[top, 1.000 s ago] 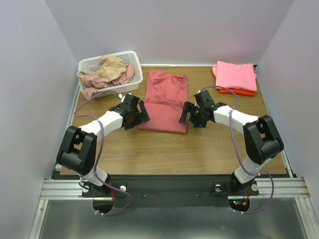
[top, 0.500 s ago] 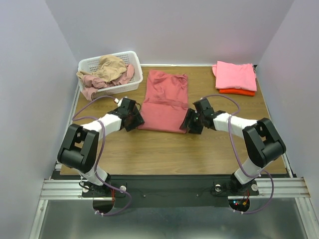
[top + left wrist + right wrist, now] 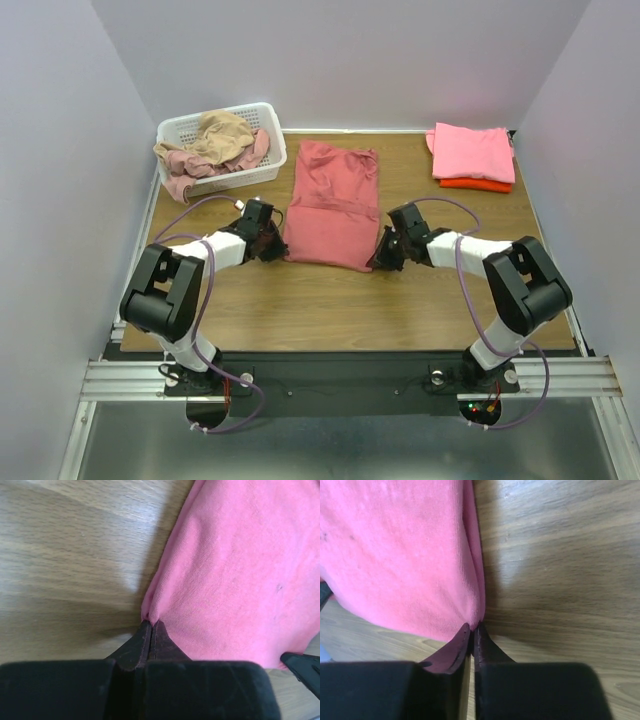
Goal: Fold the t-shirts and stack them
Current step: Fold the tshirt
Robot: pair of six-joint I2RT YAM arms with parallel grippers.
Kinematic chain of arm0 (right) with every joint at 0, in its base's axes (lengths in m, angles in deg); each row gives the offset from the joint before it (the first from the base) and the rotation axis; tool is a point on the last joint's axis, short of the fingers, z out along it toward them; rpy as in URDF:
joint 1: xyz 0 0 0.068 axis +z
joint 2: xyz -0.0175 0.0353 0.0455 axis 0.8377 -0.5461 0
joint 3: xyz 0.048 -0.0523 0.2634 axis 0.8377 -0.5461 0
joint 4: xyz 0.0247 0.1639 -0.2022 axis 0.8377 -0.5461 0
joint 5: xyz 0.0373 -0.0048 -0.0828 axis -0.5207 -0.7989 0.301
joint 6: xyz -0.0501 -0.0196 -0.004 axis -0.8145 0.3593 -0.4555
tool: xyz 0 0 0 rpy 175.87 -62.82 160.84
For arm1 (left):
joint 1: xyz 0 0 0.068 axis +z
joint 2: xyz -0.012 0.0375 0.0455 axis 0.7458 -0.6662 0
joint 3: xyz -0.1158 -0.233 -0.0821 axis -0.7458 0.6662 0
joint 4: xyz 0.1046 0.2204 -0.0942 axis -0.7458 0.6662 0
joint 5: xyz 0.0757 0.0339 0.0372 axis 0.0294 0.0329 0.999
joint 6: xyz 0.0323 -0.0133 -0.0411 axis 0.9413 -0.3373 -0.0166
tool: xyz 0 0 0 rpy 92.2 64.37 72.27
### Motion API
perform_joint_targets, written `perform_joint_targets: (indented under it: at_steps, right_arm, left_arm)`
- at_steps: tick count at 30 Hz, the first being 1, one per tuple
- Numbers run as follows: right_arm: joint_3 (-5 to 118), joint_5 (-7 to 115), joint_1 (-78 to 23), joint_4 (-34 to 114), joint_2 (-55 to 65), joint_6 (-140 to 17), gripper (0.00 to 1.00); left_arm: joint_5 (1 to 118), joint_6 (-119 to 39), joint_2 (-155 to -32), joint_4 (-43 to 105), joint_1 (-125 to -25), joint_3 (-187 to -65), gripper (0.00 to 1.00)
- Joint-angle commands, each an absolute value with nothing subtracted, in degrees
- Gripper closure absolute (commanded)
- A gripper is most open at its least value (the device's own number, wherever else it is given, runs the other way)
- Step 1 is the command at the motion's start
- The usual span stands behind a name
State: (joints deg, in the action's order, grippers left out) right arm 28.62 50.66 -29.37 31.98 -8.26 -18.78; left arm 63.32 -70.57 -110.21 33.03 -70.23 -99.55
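Dusty red shirt [image 3: 330, 205] lies flat in the middle of the bench [image 3: 330, 300], folded into a long strip running from near to far. The left hand [image 3: 272, 243] is clenched on the shirt's left edge near its near corner, the cloth bunched at the closed tips in the left wrist view. The right hand [image 3: 383, 255] is clenched likewise on the right edge, low on the bench. At the far right corner a folded bright pink shirt [image 3: 472, 152] sits on an orange-red shirt [image 3: 478, 184]. At the far left, a white basket [image 3: 215, 125] holds a tan shirt [image 3: 222, 132] and a pale rose shirt [image 3: 185, 170], crumpled.
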Motion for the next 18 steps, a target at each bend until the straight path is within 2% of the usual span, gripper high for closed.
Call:
perform_joint_targets:
  at_steps: [1, 7, 12, 18]
  right_arm:
    - [27.5, 50.6, -28.7, 33.5, -6.4, -19.6, 0.99]
    - [22.9, 49.2, -28.6, 32.1, 2.2, -21.5, 1.0]
    - [16.3, 46.9, -28.5, 25.9, 12.3, -21.4, 1.0]
    - [13.4, 47.0, -27.9, 11.6, 29.5, -21.4, 1.0]
  left_arm:
    - [61.9, -70.1, -109.1, 31.1, -70.2, -96.8, 1.0]
    - [61.3, -72.2, -97.1, 29.6, -71.3, -85.9, 1.0]
    - [58.4, -78.7, -78.2, 30.2, -74.1, -73.5, 1.0]
    - [59.8, -91.3, -57.9, 35.9, -87.2, -68.3, 1.0]
